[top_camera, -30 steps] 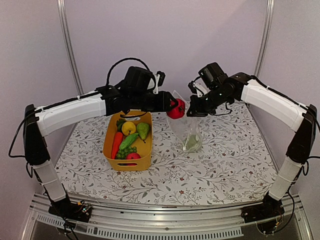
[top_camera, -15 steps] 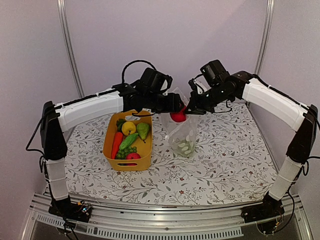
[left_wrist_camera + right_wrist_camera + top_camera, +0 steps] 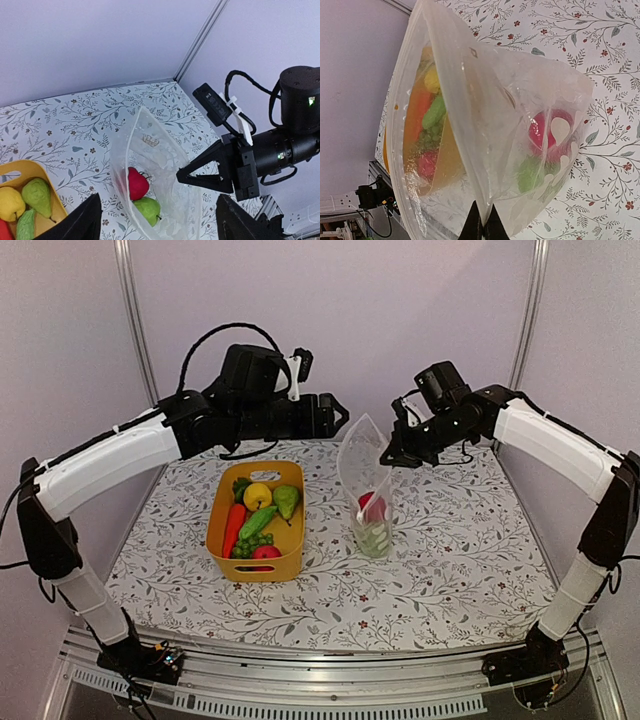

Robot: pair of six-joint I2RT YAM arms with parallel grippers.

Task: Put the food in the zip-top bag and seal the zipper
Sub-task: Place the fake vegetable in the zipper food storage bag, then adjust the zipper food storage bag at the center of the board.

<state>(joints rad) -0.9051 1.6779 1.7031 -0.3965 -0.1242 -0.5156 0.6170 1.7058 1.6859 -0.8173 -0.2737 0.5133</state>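
Note:
The clear dotted zip-top bag (image 3: 362, 472) hangs upright with its mouth open, its bottom on the table. A red piece (image 3: 372, 505) and a green piece (image 3: 373, 536) lie inside it; both also show in the left wrist view, red (image 3: 136, 183) over green (image 3: 148, 210). My right gripper (image 3: 387, 456) is shut on the bag's upper right edge (image 3: 481, 200). My left gripper (image 3: 338, 416) is open and empty, above and left of the bag's mouth. The ridged zipper strip (image 3: 130, 134) runs along the mouth, unsealed. Carrot (image 3: 232, 528), cucumber (image 3: 257, 522) and a yellow piece (image 3: 258, 496) lie in the tub.
The yellow tub (image 3: 216, 536) stands left of the bag on the flowered tablecloth, also holding a green pear (image 3: 287, 502) and a red piece (image 3: 265, 553). Walls and metal posts close the back and sides.
My left gripper let go of the red piece, which now lies in the bag, and drew back up and left. My right gripper still holds the bag's edge.

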